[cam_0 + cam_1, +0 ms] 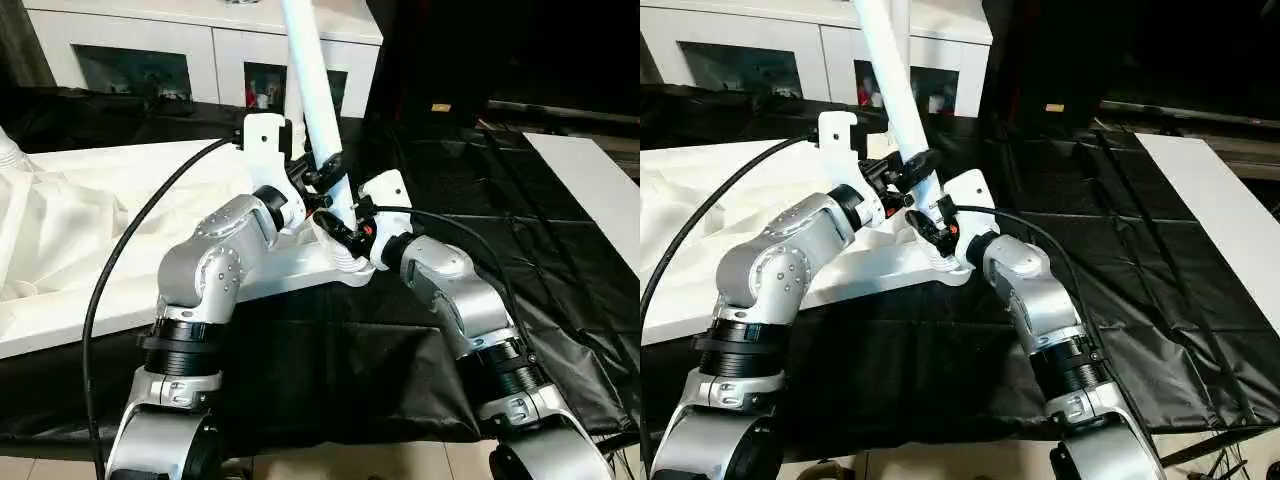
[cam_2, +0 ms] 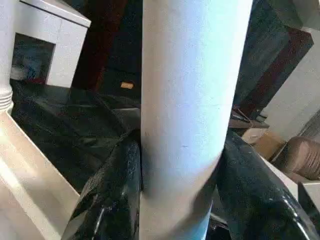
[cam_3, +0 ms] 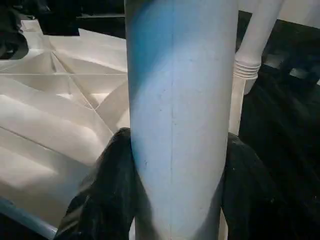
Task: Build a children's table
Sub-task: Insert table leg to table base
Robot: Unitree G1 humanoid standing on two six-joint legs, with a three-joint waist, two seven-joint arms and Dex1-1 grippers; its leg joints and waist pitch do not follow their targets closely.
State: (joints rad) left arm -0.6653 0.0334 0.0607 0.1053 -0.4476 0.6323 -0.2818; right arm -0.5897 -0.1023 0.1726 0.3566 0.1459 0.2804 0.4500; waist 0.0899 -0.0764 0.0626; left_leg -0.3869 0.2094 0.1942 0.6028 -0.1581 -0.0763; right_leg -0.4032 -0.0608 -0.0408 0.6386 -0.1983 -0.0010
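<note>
The white tabletop lies underside up on the black cloth, ribs showing. One long white leg rises tilted from the near right corner socket. My left gripper is shut on this leg partway up, its fingers pressed against both sides of the leg. Lower down, just above the socket, my right gripper is also shut on the leg. A second leg stands upright behind it at the far corner. A third leg's ribbed end shows at the far left corner.
A white cabinet with dark glass doors stands at the back. A flat white board lies on the black cloth at the right. Dark furniture rises behind the work.
</note>
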